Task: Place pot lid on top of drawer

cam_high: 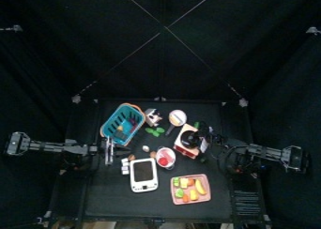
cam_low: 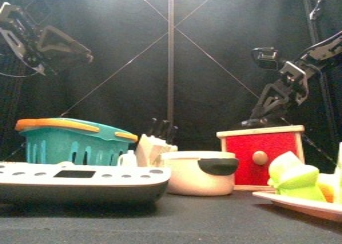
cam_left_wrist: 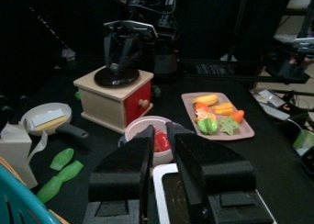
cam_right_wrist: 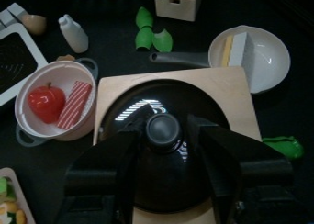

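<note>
The drawer point(cam_right_wrist: 233, 92), a boxy unit with a cream-beige top and red front, stands mid-table point(cam_high: 189, 139) and shows in the left wrist view point(cam_left_wrist: 123, 97) and the front view point(cam_low: 262, 153). The black pot lid point(cam_right_wrist: 141, 177) lies flat on its top, knob up; it also shows in the left wrist view point(cam_left_wrist: 117, 79). My right gripper point(cam_right_wrist: 166, 136) slants down toward the lid point(cam_left_wrist: 117, 67), jaws apart on either side of the knob. My left gripper point(cam_left_wrist: 163, 147) is open and empty, high at the table's left side, near the teal basket.
A white pot point(cam_left_wrist: 145, 128) holding a red apple sits next to the drawer. A tray of fruit point(cam_left_wrist: 218, 115), a teal basket point(cam_high: 123, 121), a white device point(cam_high: 143, 174), a small white pan point(cam_right_wrist: 252, 53) and green vegetables point(cam_left_wrist: 55, 173) crowd the table.
</note>
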